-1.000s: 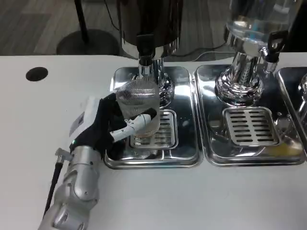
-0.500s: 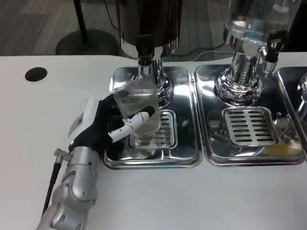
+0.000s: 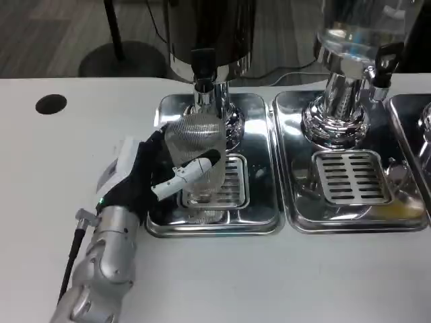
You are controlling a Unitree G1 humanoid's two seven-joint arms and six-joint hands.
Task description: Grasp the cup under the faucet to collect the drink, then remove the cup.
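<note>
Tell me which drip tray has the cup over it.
The left drip tray, under the dark dispenser. The left hand has let go of the clear cup on its grate; the middle tray carries only its grate.

The left hand (image 3: pixel 145 176) hides part of the cup's (image 3: pixel 195 151) side.

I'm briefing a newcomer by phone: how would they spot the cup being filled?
Find the left steel drip tray on the white table, under the dark dispenser's faucet. The cup stands over its grate: clear, ribbed plastic, with the left hand open around it; the neighbouring tray's grate holds nothing.
</note>
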